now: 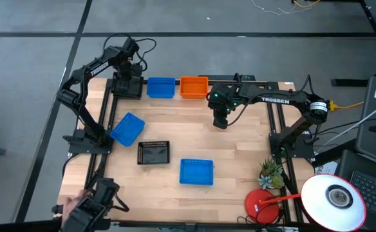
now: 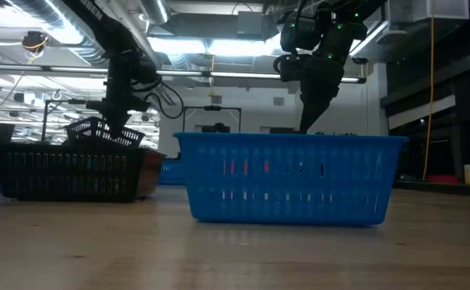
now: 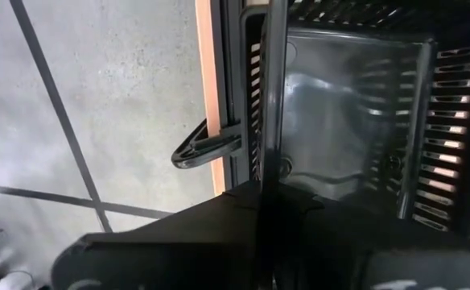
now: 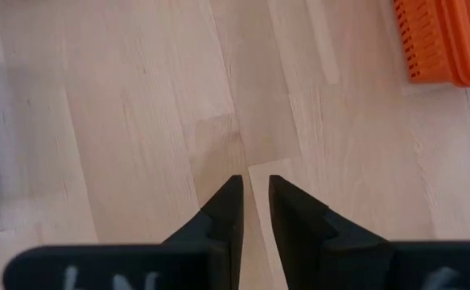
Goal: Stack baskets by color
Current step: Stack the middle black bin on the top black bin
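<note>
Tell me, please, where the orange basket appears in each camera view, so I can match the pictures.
High view: orange basket at the table's far edge, right of a blue basket.
Low view: not visible.
Left wrist view: not in it.
Right wrist view: orange basket at the picture's corner.
Shared landmark: the right gripper, empty over bare wood beside it.

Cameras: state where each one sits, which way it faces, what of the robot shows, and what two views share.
High view: overhead, looking straight down; both arms, blue basket near the table's front.
Low view: table height, looking level; the same blue basket, arms coming down from above.
Left wrist: on the left arm, looking past the left claw, shut on a black basket wall.
Right wrist: looks down at bare table past the right claw; orange basket, also in the high view.
</note>
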Available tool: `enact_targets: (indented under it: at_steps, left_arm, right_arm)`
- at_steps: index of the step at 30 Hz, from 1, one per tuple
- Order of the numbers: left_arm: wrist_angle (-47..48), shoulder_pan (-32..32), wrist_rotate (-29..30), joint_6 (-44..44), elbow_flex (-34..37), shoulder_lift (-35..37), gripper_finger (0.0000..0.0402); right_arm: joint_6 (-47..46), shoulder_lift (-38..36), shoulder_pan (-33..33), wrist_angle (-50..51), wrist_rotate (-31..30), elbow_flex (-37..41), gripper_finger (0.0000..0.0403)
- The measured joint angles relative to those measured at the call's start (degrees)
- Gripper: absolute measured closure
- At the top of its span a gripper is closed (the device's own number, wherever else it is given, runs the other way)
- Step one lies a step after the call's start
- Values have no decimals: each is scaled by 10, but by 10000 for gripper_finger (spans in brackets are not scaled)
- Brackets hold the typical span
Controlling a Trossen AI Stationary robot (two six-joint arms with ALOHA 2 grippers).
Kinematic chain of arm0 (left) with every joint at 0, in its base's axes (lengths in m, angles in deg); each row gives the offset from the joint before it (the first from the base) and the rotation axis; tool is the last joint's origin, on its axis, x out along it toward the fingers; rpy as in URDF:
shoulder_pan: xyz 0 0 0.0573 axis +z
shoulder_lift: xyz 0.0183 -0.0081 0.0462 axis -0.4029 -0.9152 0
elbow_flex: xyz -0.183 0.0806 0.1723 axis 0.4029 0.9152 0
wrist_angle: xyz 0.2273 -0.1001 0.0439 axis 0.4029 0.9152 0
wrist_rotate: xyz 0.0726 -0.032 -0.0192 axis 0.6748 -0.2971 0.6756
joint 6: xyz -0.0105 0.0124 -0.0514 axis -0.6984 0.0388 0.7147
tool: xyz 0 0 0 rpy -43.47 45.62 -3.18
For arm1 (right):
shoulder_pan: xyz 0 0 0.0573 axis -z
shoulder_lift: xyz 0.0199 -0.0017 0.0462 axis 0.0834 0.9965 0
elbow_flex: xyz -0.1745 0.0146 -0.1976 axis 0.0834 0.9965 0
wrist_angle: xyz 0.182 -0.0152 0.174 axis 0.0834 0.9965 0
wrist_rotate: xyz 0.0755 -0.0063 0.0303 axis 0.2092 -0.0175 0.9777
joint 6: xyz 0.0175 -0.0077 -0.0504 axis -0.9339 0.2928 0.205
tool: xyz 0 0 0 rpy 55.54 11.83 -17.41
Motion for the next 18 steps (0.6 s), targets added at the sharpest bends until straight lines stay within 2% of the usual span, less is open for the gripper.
enact_targets:
  at_steps: [12, 18]
  left_arm:
    - [0, -5, 3, 2, 0, -2, 400]
    - [-3, -5, 6, 4, 0, -2, 349]
  right_arm:
    - [0, 0, 0, 1, 0, 0, 340]
    - [0, 0, 0, 7, 0, 0, 340]
